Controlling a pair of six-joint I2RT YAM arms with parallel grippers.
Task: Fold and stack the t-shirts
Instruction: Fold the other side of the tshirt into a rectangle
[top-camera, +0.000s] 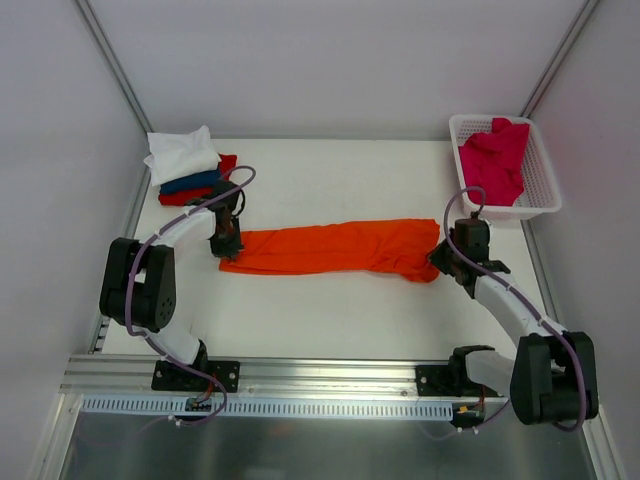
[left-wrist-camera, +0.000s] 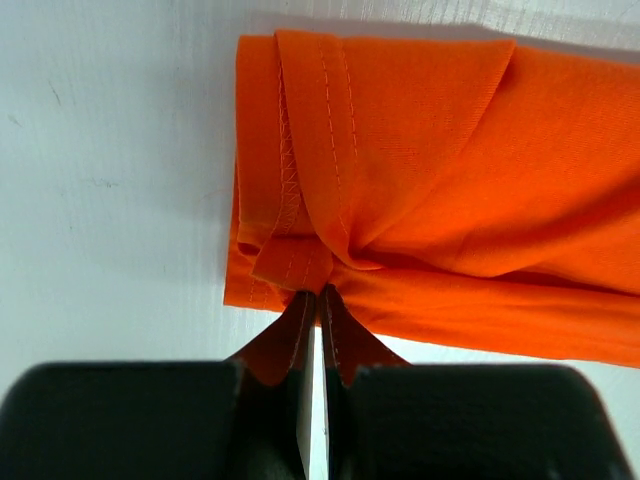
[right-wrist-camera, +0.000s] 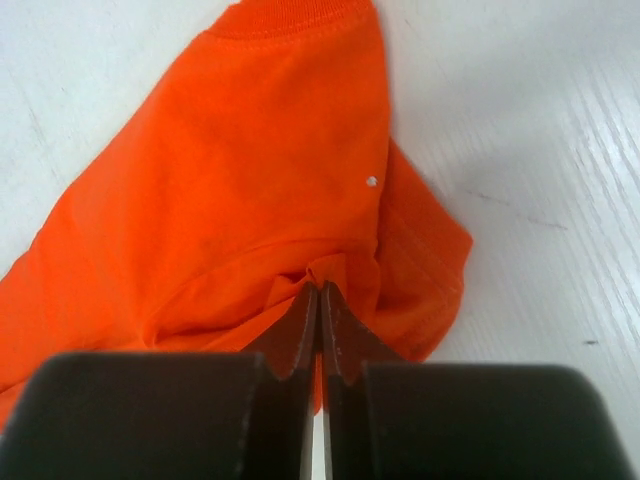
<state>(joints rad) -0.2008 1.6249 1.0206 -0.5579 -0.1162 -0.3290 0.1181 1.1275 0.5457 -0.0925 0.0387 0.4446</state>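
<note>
Item: orange t-shirt (top-camera: 335, 247), folded lengthwise into a long narrow band. It lay flat across the middle of the table (top-camera: 330, 320), running left to right between the two arms.
Left end of item: hem end, squared off. The left wrist view showed double rows of straight stitching and a zigzag overlock seam, with the layers folded over one another and puckered at the grip.
Right end of item: collar end. The right wrist view showed a ribbed neckband at the far edge, a sleeve spreading rightward from under the body panel, and one small pale speck (right-wrist-camera: 371, 181) on the cloth.
Left gripper (top-camera: 228, 245): jaws closed tight, pinching the near edge of the hem end between dark fingertips (left-wrist-camera: 296, 325).
Right gripper (top-camera: 443, 255): jaws closed tight, pinching a gathered fold at the near edge of the collar end.
Material of item: soft matte knit, single colour, with shallow creases fanning out from both pinch points.
Stack: at the far left corner of the table, just behind the left gripper. The white t-shirt (top-camera: 182, 152) lay on top, the dark blue t-shirt (top-camera: 195, 181) beneath it and the red t-shirt (top-camera: 180, 197) at the bottom.
Basket (top-camera: 540, 190): white plastic lattice, rectangular, at the far right corner, with the crimson-pink t-shirt (top-camera: 495, 158) bunched loosely inside.
Table surface: white, with faint grain lines.
</note>
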